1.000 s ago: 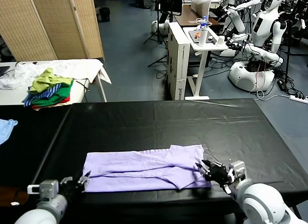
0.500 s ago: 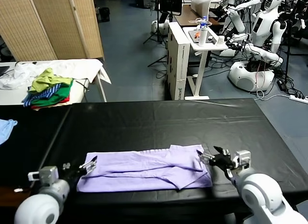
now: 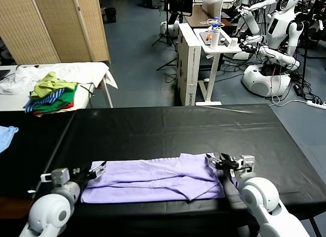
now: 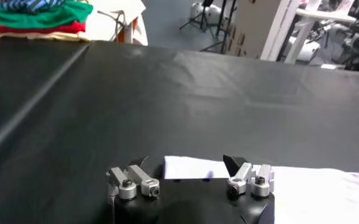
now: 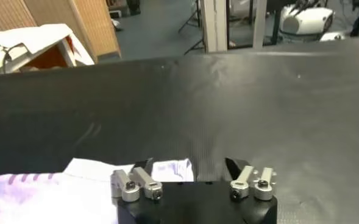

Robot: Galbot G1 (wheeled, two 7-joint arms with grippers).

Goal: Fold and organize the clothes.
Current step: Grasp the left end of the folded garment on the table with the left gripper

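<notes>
Left gripper (image 3: 98, 169) at the far-left corner of the T-shirt (image 3: 153, 180), jaws open, nothing held; in the left wrist view (image 4: 188, 171) the shirt's corner lies on the tabletop (image 3: 168, 130) between and just past the jaws. A second ago it sat by the shirt's near-left corner; it's now moved back along the left edge.

Right gripper (image 3: 216, 161) at the shirt's far-right corner, jaws apart, no grip visible; right wrist view (image 5: 188, 167) shows the pale cloth edge between the jaws. Earlier it was at the near-right hem, now shifted farther back along the right edge.

T-shirt lies flat as a long folded strip across the near edge of the black tabletop, lavender side up. Its near-left corner now spreads a bit farther left than a second ago; the rest is unchanged.

Farther back left: light blue garment (image 3: 6, 135) at the tabletop's edge, and a green/striped/red clothes pile (image 3: 51, 97) on a white-covered table (image 3: 91, 71). Both unchanged.
</notes>
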